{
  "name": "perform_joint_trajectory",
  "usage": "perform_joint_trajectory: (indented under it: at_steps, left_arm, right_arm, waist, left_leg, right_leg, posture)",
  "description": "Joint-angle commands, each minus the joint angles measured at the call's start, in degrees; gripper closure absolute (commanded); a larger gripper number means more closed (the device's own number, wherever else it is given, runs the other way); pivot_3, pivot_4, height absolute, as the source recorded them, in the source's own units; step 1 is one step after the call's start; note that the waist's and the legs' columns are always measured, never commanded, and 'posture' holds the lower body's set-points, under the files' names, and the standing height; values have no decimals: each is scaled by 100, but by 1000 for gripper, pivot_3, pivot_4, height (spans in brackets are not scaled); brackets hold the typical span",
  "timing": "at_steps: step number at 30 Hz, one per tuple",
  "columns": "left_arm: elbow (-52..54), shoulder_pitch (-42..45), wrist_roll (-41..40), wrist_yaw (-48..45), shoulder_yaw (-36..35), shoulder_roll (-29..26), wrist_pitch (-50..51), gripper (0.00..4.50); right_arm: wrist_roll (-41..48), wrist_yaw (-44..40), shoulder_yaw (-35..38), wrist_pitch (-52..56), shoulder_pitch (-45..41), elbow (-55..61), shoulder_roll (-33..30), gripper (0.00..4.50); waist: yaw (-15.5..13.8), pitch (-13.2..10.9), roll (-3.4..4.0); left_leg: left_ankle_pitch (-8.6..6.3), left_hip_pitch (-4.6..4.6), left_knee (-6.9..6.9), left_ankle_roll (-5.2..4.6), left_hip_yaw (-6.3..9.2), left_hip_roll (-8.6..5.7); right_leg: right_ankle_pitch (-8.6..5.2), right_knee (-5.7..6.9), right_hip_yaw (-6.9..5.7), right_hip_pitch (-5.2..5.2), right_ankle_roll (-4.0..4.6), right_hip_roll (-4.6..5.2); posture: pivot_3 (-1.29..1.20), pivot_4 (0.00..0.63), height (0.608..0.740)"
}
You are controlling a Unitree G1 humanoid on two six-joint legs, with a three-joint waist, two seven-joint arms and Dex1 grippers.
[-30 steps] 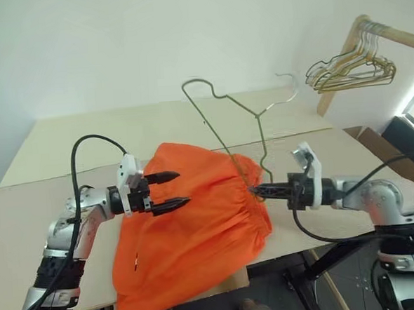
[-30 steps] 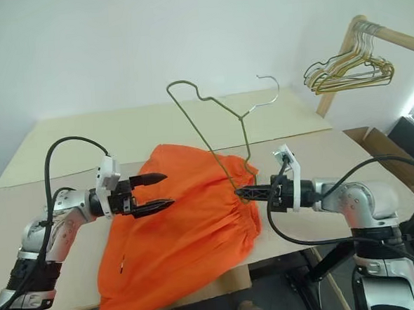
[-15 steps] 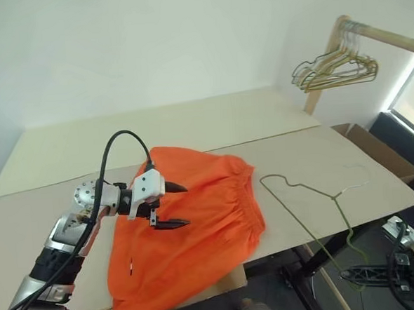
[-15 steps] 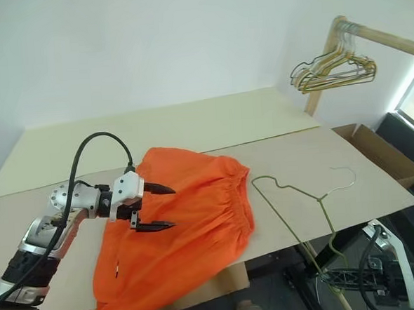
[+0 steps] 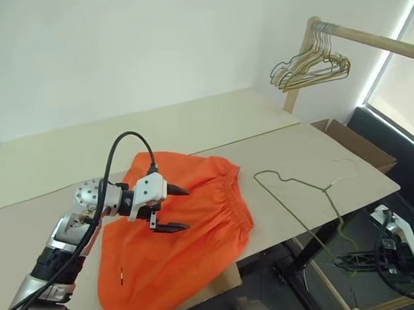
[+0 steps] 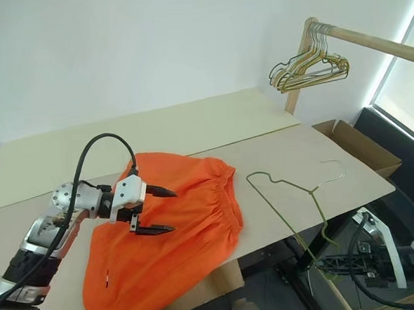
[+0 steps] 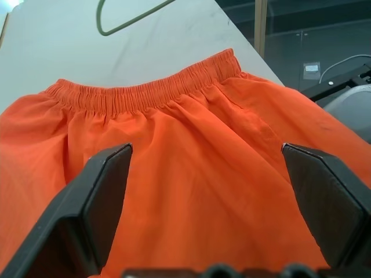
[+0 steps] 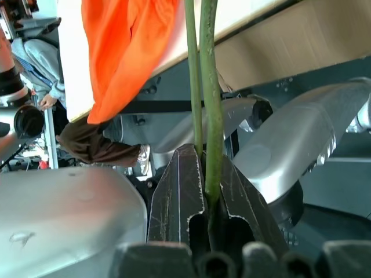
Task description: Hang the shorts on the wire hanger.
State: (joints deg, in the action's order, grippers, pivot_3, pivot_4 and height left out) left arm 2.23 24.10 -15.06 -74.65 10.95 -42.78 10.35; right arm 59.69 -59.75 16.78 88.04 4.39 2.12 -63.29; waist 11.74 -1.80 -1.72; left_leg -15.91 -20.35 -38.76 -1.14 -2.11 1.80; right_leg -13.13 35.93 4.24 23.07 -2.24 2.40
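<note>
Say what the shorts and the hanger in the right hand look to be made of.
Shorts: soft thin woven fabric, matte bright orange; it creases, and the waistband is gathered. Wire hanger: thin stiff wire, likely metal with an olive-green coating, paler at the hook; the right hand pinches it.
</note>
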Motion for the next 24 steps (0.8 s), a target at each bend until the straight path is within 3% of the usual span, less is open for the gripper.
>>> perform_joint_trajectory:
  at_steps: [1,17,24]
  left_arm:
    - [297,-48,-36,116,-136,-61,99,29]
    - [558,-344,14,323,-196,-177,181,29]
    - [632,-451,-3,397,-219,-176,203,29]
  right_arm:
    - [-115,-75,-340,-81,-261,-114,69,4500]
    - [-714,-404,-1572,-538,-1260,-800,473,4500]
    - [-1031,-630,-1957,-506,-2180,-1582,704,4500]
  waist:
    - [-31,-1,1]
    - [-211,-5,9]
    - [-255,-8,14]
  left_leg:
    - [0,-3,0,0,1,0]
    - [-1,1,-2,-3,1,-2]
    - [-1,2,-5,-3,0,-3]
  right_leg:
    - [0,0,0,4,0,0]
    - [-1,3,-2,4,-3,3]
    - [0,4,-2,4,-4,4]
  posture:
    - [-170,6,740]
    - [-139,4,740]
    - [-128,0,740]
